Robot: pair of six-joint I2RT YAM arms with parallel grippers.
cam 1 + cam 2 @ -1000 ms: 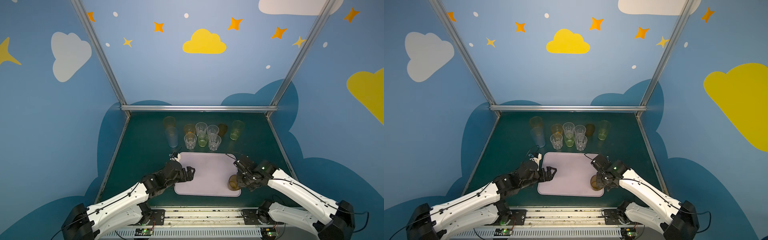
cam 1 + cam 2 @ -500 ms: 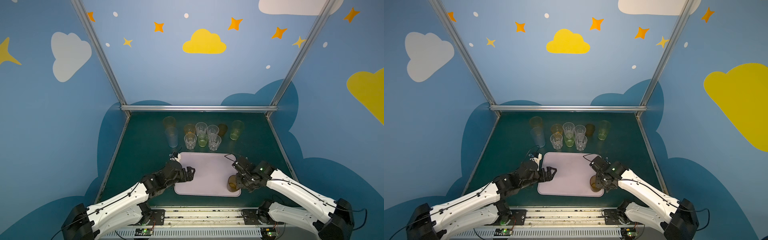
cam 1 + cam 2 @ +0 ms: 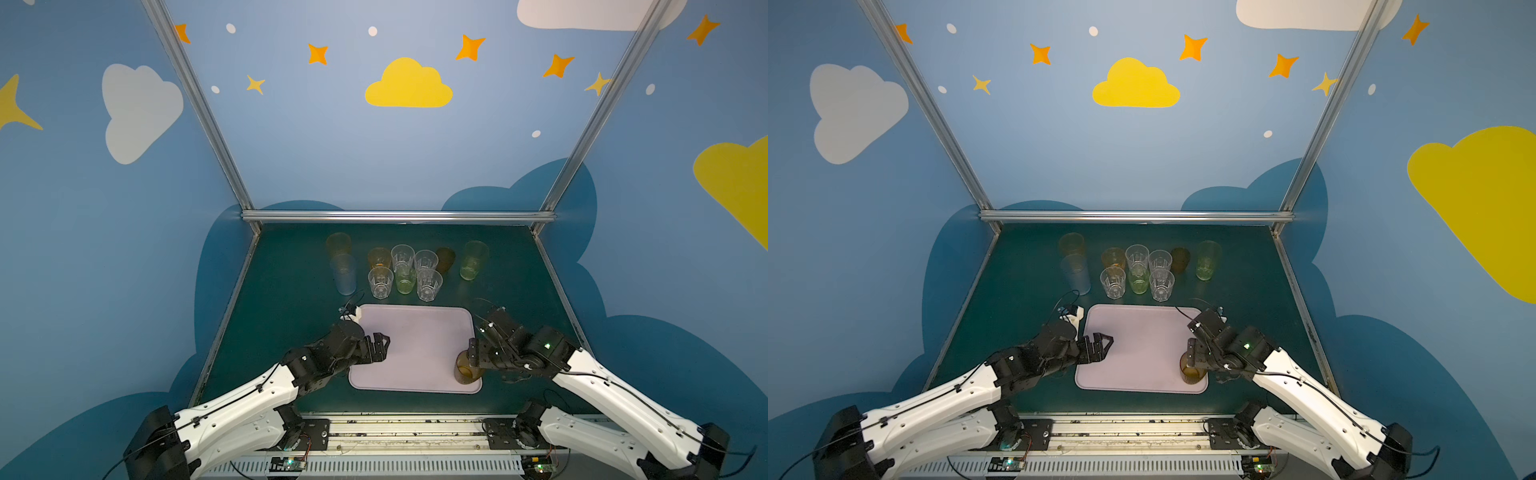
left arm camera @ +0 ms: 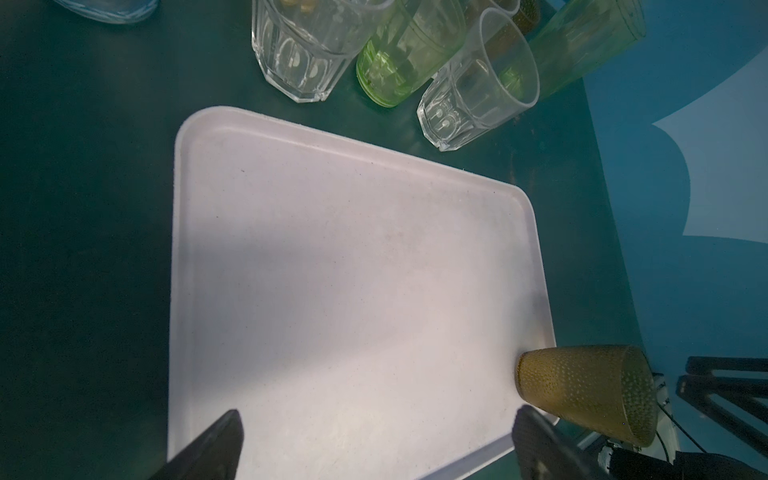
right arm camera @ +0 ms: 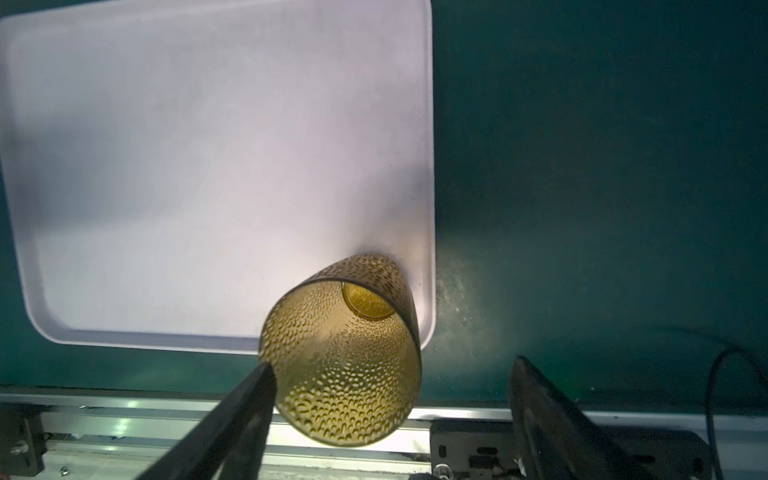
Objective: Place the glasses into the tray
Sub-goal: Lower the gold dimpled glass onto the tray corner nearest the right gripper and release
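The pale lilac tray (image 3: pixel 415 345) (image 3: pixel 1142 345) lies near the table's front. A dimpled amber glass (image 3: pixel 467 372) (image 5: pixel 345 353) stands upright in its near right corner. My right gripper (image 3: pixel 471 360) (image 5: pixel 390 386) is open around its rim, with one finger close beside the wall and the other well apart. My left gripper (image 3: pixel 380 345) (image 4: pixel 376 436) hangs open and empty over the tray's left edge. The other glasses (image 3: pixel 405 270) (image 3: pixel 1138 270) stand grouped behind the tray: tall orange (image 3: pixel 338 245), tall blue (image 3: pixel 344 274), tall green (image 3: pixel 473 259), and short clear, green, amber and brown ones.
Three short glasses (image 4: pixel 303 54) stand just beyond the tray's far rim. The metal rail (image 5: pixel 457 415) runs along the table's front edge, in front of the amber glass. Frame posts (image 3: pixel 395 216) bound the back.
My right gripper has opened and let go of the amber glass, which stays standing in the tray's corner. The left arm has not moved.
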